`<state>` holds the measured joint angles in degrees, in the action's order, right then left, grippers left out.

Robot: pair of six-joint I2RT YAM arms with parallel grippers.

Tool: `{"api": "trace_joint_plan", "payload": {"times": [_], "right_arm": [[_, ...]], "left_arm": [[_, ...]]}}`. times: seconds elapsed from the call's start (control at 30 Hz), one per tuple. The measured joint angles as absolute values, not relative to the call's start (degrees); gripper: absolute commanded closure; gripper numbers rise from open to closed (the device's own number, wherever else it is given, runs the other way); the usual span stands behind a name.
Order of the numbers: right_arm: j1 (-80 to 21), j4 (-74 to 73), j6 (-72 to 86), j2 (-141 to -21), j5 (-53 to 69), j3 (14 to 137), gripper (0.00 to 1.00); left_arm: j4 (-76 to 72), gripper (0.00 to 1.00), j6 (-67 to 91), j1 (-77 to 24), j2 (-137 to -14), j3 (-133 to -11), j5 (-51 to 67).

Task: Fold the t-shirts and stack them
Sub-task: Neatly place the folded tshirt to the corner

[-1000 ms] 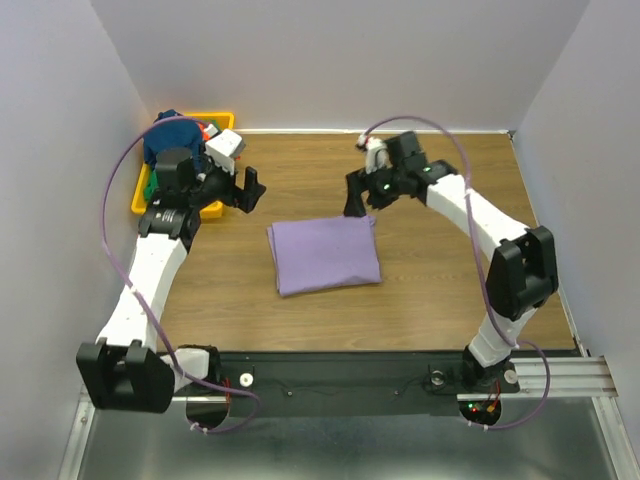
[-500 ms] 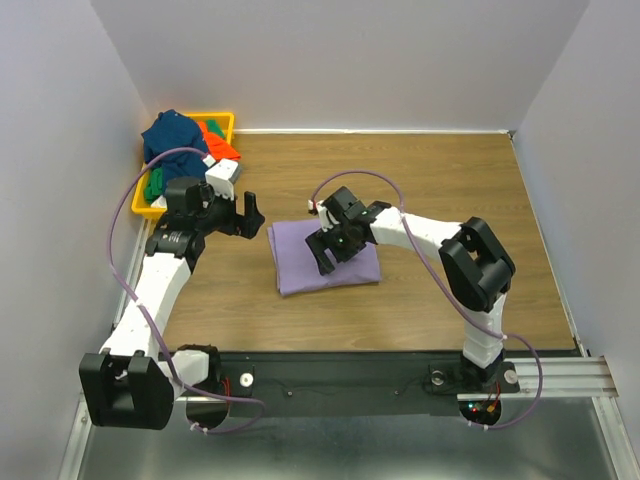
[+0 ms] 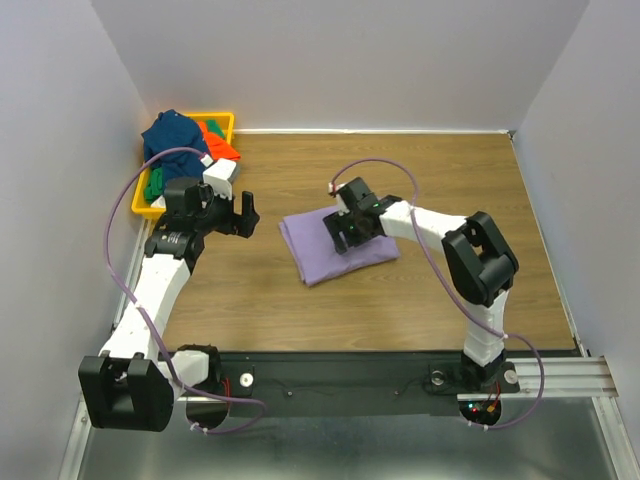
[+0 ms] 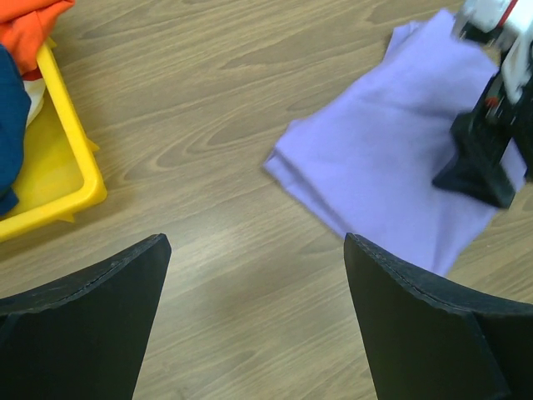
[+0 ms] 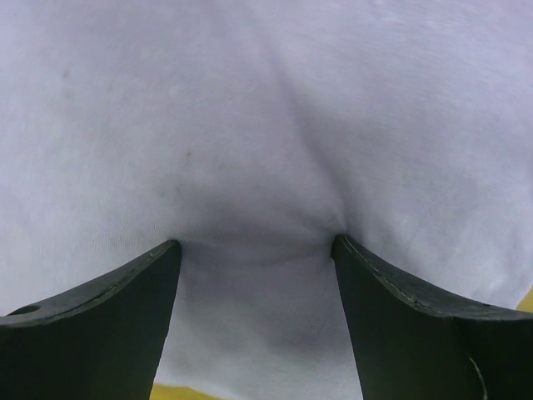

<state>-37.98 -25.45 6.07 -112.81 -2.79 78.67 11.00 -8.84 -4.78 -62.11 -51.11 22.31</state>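
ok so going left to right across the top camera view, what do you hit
yellow bin → left gripper → lavender t-shirt; the right gripper sits over the shirt, so it's left out

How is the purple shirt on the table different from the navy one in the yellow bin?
The purple shirt lies folded flat on the table; the navy shirt sits bunched in the yellow bin. The right gripper presses open fingers on the purple shirt; no gripper touches the navy shirt. Both are plain cloth.
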Motion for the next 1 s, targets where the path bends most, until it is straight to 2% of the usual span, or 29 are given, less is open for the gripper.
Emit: {"api": "trace_joint_plan", "payload": {"times": [0.47,0.7,1.0], "right_arm": [[-8.67,-25.19,-3.77,-112.01,-4.45,77.06,0.2],[4.62,-26.46,-10.57,-120.07,-1.04,88.53,0.19],[12.43,-28.38,-16.93,-130.72,1.45,105.01,0.18]], "left_arm": [[11.53,0.02,-10.59,-4.78,-68.42,-54.28,21.02],[11.9,0.02,-11.81,-4.78,-69.23,-55.31,20.51],[12.45,0.02,-12.73,-4.78,-71.9,-55.33,20.32]]}}
